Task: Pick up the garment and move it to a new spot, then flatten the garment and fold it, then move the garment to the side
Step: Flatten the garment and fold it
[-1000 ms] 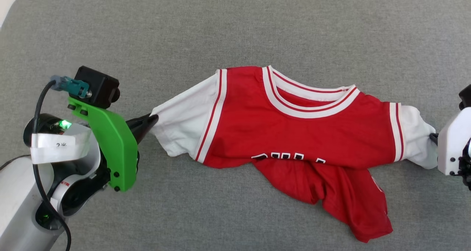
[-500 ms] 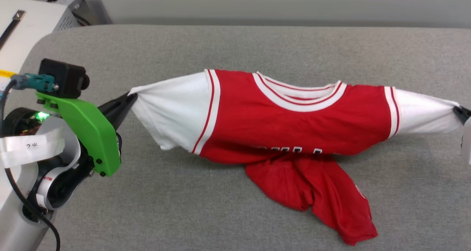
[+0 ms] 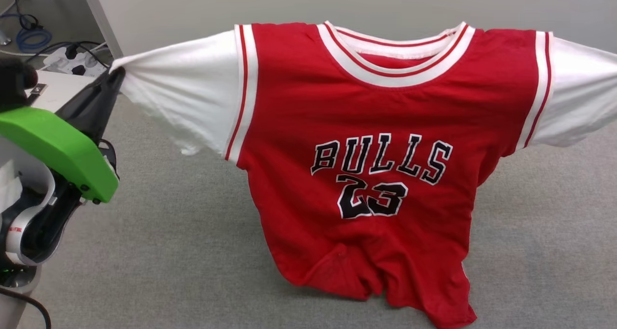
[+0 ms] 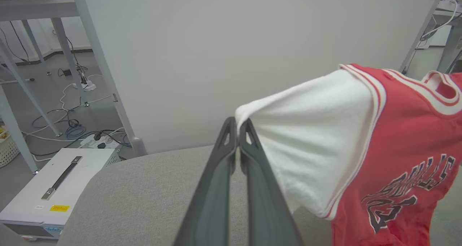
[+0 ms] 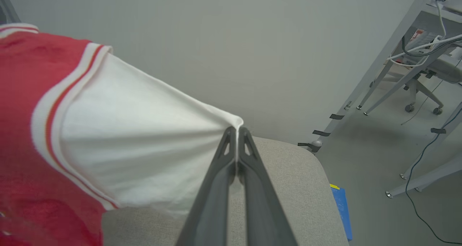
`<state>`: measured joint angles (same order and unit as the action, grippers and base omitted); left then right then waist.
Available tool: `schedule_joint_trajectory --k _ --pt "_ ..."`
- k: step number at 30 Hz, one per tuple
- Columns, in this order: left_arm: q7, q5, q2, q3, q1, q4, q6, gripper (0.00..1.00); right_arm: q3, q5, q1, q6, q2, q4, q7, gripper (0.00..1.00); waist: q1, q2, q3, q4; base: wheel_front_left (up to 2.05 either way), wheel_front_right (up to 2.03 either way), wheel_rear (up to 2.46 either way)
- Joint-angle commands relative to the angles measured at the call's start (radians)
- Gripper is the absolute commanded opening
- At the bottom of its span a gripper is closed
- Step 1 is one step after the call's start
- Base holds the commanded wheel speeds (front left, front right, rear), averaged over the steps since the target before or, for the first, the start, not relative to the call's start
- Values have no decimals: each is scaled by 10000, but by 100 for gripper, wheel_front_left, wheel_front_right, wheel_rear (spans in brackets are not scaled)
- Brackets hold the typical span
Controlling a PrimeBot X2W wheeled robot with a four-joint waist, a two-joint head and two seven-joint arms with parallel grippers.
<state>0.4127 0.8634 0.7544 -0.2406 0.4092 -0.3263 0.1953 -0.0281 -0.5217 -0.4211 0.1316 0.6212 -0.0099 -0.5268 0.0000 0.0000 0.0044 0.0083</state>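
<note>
The garment [image 3: 371, 107] hangs stretched in the air, red with white short sleeves, "BULLS 23" facing me, its hem dragging crumpled on the grey table [image 3: 168, 252]. My left gripper [image 3: 114, 73] is shut on the tip of one white sleeve; the left wrist view shows the garment [image 4: 325, 137] pinched at the closed tips of the left gripper [image 4: 236, 122]. In the right wrist view my right gripper [image 5: 236, 130] is shut on the other sleeve of the garment [image 5: 126, 145], pulled taut to a point.
A grey wall panel [image 3: 193, 1] stands behind the table. A white box [image 4: 57, 184] sits on the floor beside the table's rounded corner, with cables and metal frame legs [image 4: 104, 65] nearby. A blue item [image 5: 341, 206] lies on the floor by the other corner.
Both grippers have lifted the garment off the table and pulled the sleeves apart, so the shirt front now hangs open with the lettering showing. The head camera has tilted up.
</note>
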Motion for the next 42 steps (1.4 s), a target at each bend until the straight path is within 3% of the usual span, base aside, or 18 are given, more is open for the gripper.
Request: schedule_joint_trajectory --k 1,9,21,27,35,42 --pt "-127 -45 22 164 48 -39 74 0 -105 -44 -213 -9 -36 -174 -7 0 0 0 10 -22 0 0 0" --pt "-510 -218 144 578 1216 -1 -128 0 -378 -26 -1552 -9 -85 -435 11 0 0 0 449 -53 0 0 0" --pt "-144 -98 403 825 4506 1452 -743 0 0 410 -4891 -9 -490 1335 753 0 0 0 2325 -281 0 0 0" --pt "117 -663 416 290 7159 3164 -1349 0 394 1144 -7370 -9 -796 2934 1391 0 0 0 3664 -395 0 0 0" --pt "-1018 -1910 -275 -431 10699 6249 -2183 0 396 2055 -10596 -9 -1568 5503 2586 0 0 0 5317 -755 0 0 0" --pt "-2483 -2793 -1051 -861 13299 8629 -2557 0 -411 2925 -12520 -9 -2141 7299 4156 0 0 0 6070 -839 0 0 0"
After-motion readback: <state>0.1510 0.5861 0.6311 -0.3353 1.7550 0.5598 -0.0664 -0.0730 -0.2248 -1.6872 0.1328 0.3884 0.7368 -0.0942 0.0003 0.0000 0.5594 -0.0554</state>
